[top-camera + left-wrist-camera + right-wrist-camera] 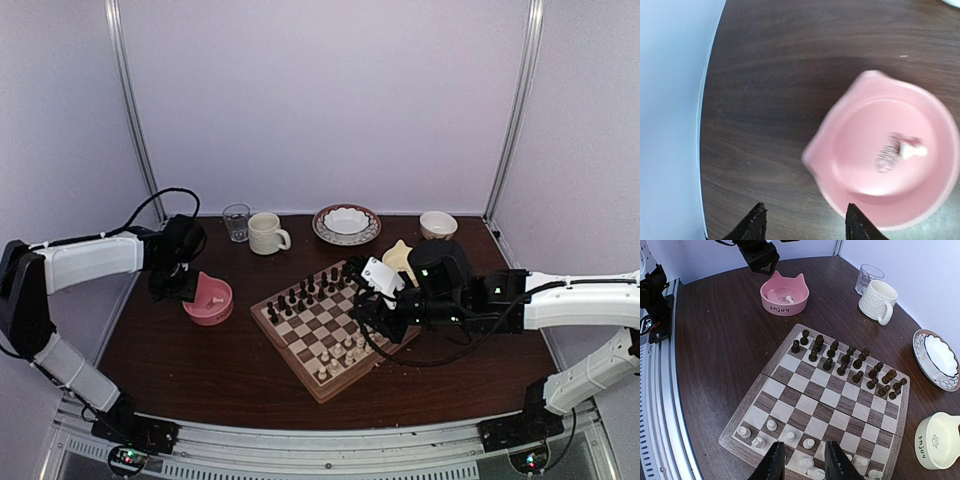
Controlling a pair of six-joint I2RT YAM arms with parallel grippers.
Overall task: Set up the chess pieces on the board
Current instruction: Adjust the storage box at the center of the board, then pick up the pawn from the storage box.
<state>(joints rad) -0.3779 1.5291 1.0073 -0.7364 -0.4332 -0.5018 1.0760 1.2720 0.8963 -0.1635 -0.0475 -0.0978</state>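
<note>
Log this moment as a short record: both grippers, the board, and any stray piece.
left gripper: open, above the pink bowl
stray piece: one white piece lying in that bowl
right gripper: high over the white pieces at one end of the board; grip unclear
dark pieces: two rows at the opposite end
white end: only partly filled, partly hidden by the gripper

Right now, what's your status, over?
Left gripper open by pink cat-eared bowl, one cream-white chess piece inside. Right gripper open over checked wooden chessboard, cream-white side. Nothing seen blocking.
</note>
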